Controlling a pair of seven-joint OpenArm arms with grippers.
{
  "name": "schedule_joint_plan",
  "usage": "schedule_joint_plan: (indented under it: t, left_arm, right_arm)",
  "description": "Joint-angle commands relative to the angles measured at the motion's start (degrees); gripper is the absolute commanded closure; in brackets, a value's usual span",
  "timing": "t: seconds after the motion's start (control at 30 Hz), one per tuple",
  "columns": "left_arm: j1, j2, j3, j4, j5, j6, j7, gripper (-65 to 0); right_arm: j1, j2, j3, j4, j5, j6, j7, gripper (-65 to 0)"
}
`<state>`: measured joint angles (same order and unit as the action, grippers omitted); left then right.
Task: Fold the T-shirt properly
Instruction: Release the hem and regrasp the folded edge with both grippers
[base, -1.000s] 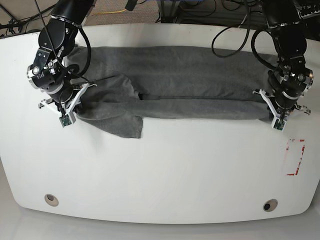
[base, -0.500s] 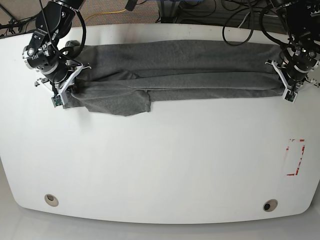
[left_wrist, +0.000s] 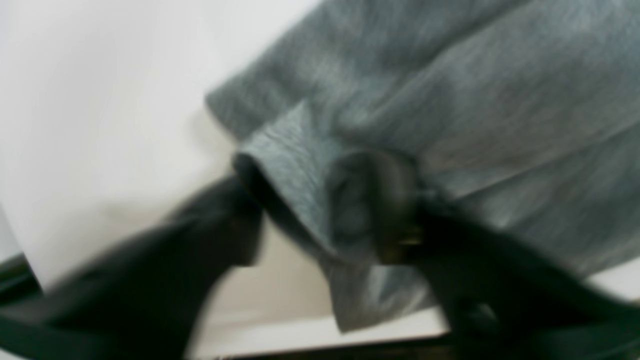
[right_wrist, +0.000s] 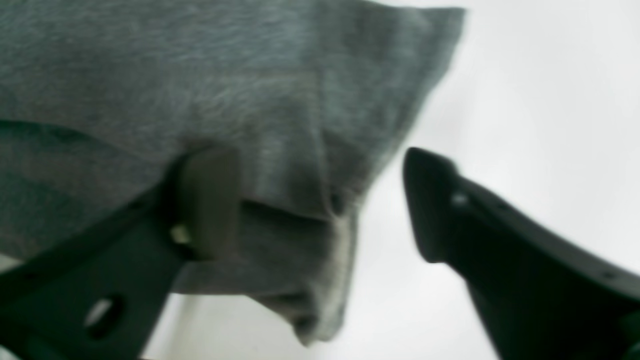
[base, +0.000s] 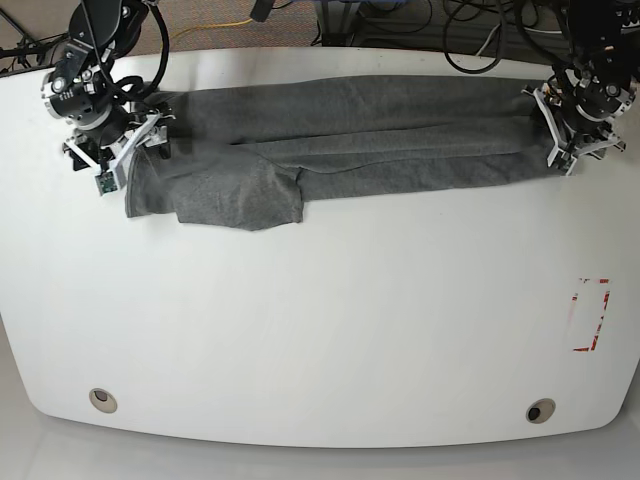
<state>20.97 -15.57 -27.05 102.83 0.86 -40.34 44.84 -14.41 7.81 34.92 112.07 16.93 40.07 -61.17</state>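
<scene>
While the grey T-shirt (base: 350, 140) lies as a long folded band across the far part of the white table (base: 330, 330), one sleeve flopped forward near its left end in the base view, each arm sits at one end. The right gripper (right_wrist: 320, 200) has its jaws spread wide, one finger (right_wrist: 205, 200) against the cloth. The left gripper (left_wrist: 320, 210) also stands open, fabric draped between its blurred fingers, unpinched.

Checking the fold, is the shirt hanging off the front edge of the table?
No, the T-shirt lies along the table's far side.
</scene>
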Motion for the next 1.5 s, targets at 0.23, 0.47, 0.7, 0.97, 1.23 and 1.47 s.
schedule_joint_plan:
  t: [0.23,0.47,0.7,0.97,1.23,1.47]
  left_arm:
    - [-2.47,-0.82,-1.66,5.79,-1.43,0.34,3.03,-39.7]
    - [-2.47,0.06,-3.50,8.16,-6.62,0.34,3.03,-39.7]
    - [-2.20,0.67,-3.50,8.08,-6.53,0.34,3.03,-39.7]
    - [-2.11,3.40,-3.50,7.11,-6.45,0.34,3.03,-39.6]
    - [-2.38,4.63,-1.83,2.45,-6.45,0.34,2.76,-39.6]
    - [-2.20,4.54,-1.66,0.43,-6.45,0.34,2.68,-39.6]
  right_arm:
    - [6.63,0.93,-2.87,0.50,0.87,-0.07,-1.38,-52.2]
    - [16.13,0.76,-7.71,-8.91,0.43,-0.07,-2.97,-46.5]
    - [23.60,0.93,-8.15,-23.68,0.43,-0.07,-2.61,-43.8]
    - [25.89,0.76,-8.32,-31.32,0.43,-0.07,-0.68,-43.6]
    - [26.33,-1.26,-8.41,-32.12,0.43,-0.07,0.02,-29.8]
    - [26.33,-1.26,-8.41,-31.94,0.79,-0.07,0.73,0.0]
